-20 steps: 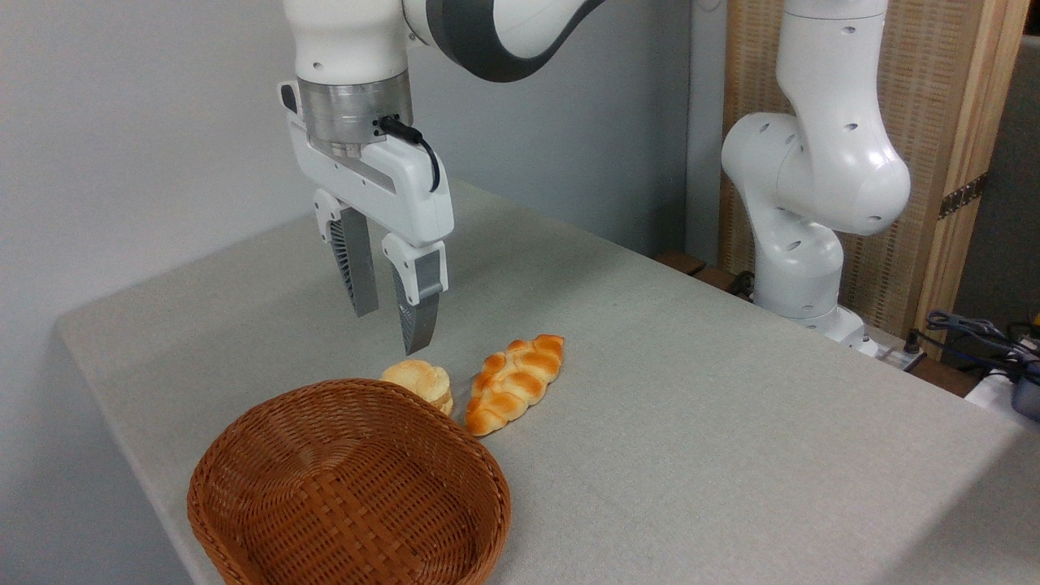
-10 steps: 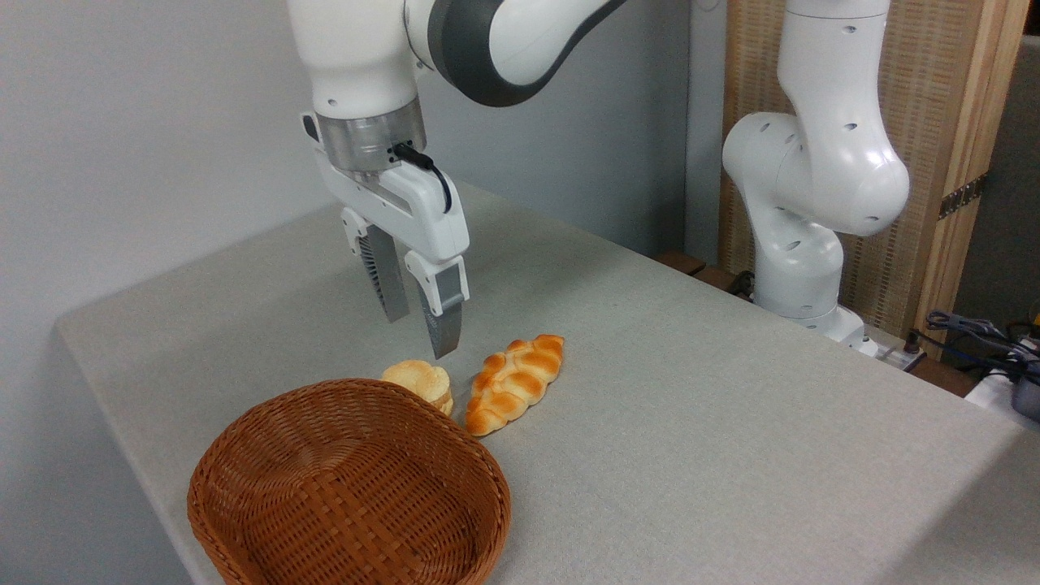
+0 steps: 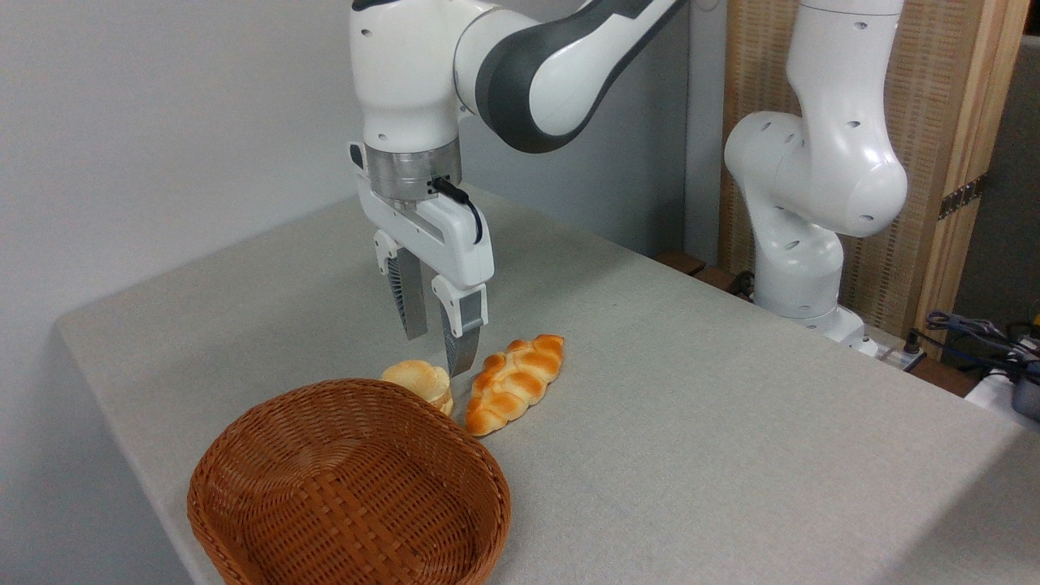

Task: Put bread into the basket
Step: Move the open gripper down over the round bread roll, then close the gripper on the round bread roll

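The pincer [image 3: 439, 351] hangs from the arm with its two fingers pointing down and standing apart, nothing between them. Neither fingertip touches anything that can be made out.

The bread [image 3: 419, 382], a small pale bun, lies on the table [image 3: 715, 390] just below the pincer and slightly to its left. The nearer fingertip ends close above the bun's right edge; whether the bun sits squarely under the gap cannot be told from this single view. The braided loaf [image 3: 513, 382] lies just below and to the right of the pincer, close beside the bun, seemingly with a narrow strip of table between them. The basket [image 3: 349, 487] lies further below and to the left, nearer the camera. Its far rim hides the bun's lower part, so the two are at least very close. The basket is empty.

Step in hand, as judged: the approach to the grasp. The bun is not yet gripped and the task proper has not begun.

Next move, as judged: the pincer needs a small shift left, then a descent so one finger passes each side of the bun. The right-hand finger must enter the narrow space beside the loaf without pushing it. The basket rim close by limits room on the near side. After closing, a lift clear of the rim is required.
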Robot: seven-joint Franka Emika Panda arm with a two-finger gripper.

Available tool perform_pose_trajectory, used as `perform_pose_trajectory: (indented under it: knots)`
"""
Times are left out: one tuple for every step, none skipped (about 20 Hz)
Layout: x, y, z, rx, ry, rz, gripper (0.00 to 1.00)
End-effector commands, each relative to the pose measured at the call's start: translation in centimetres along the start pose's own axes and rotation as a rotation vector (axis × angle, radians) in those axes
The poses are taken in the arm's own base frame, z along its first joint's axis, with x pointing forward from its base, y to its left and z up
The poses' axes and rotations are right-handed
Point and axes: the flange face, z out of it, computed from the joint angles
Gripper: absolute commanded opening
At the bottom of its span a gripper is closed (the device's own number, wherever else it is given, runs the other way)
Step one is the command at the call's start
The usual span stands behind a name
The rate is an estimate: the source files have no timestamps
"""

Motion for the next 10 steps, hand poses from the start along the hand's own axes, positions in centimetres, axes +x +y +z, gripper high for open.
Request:
perform_pose_trajectory:
  knots:
    - [0.1,0.0,-0.1,0.034,0.051,-0.011,1.0]
    - [0.2,-0.1,0.3,0.033,0.048,-0.011,1.0]
    - [0.4,-0.3,0.5,0.032,0.047,-0.013,1.0]
    - [0.4,-0.3,1.0,0.028,0.04,-0.012,1.0]
    - [0.5,-0.3,1.3,0.025,0.035,-0.011,1.0]
    - [0.6,-0.3,1.6,0.02,0.03,-0.012,1.0]
    - [0.7,-0.3,1.9,0.015,0.031,-0.019,1.0]
    - [0.7,-0.5,1.9,0.021,0.043,-0.034,1.0]
    - [1.0,-0.6,1.9,0.032,0.061,-0.056,1.0]
    - [1.2,-0.8,2.1,0.039,0.071,-0.074,1.0]
